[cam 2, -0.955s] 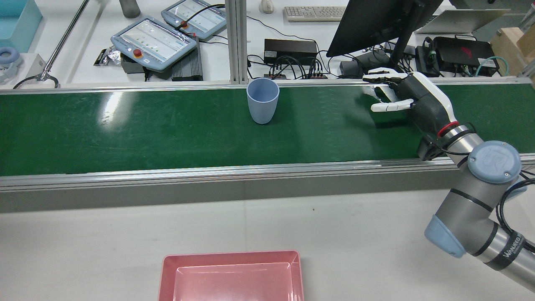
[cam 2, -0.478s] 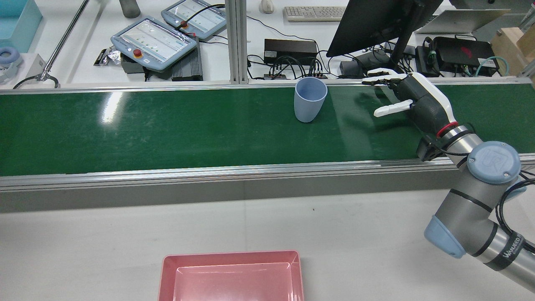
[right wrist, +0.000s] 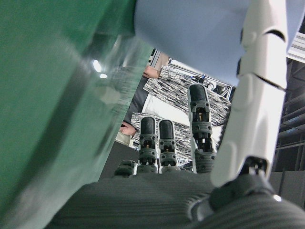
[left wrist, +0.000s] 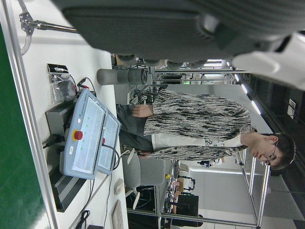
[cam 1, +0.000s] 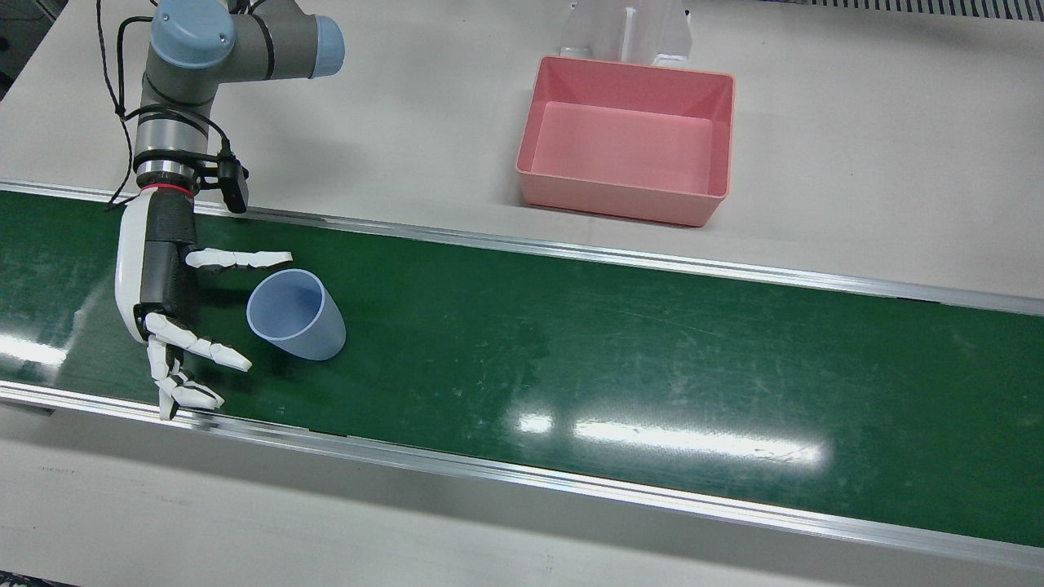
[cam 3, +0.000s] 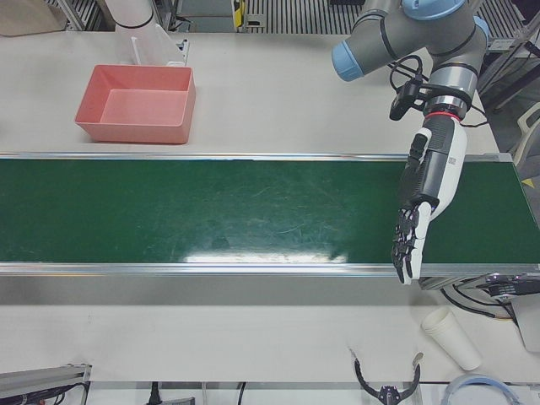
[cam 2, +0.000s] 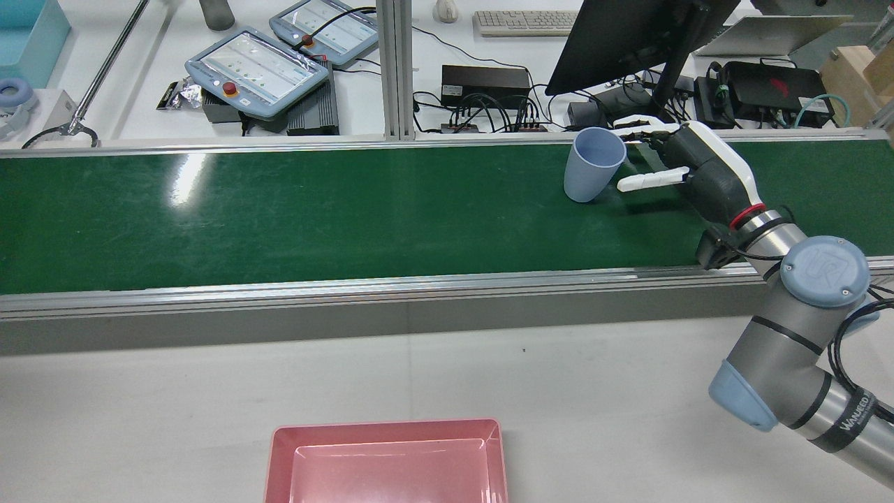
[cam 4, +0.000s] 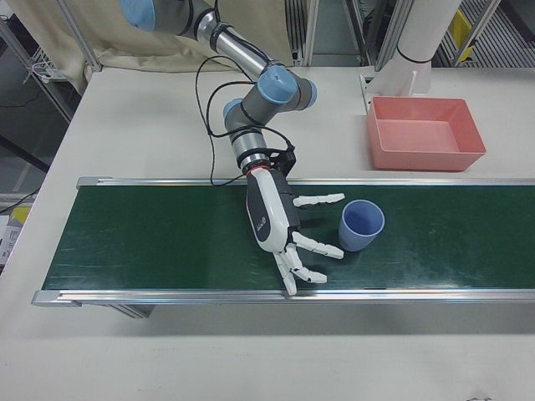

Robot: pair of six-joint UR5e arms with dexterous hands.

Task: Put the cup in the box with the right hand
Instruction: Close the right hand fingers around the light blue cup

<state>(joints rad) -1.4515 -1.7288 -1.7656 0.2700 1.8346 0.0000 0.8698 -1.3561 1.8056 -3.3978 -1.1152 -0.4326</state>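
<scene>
In the front view the cup (cam 1: 295,315) stands upright on the belt (cam 1: 571,342) at the tips of the spread fingers of the right hand (cam 1: 167,314), untouched, well apart from the box (cam 1: 626,140). In the left-front view the left hand (cam 3: 424,202) hangs over the belt, fingers extended and empty.

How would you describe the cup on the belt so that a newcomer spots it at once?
Find the long green conveyor belt across the station, then the right hand over one end of it. Standing upright at the tips of that hand's spread white fingers is a pale blue plastic cup, the only loose object on the belt; the pink plastic box sits off it on the white table.
</scene>
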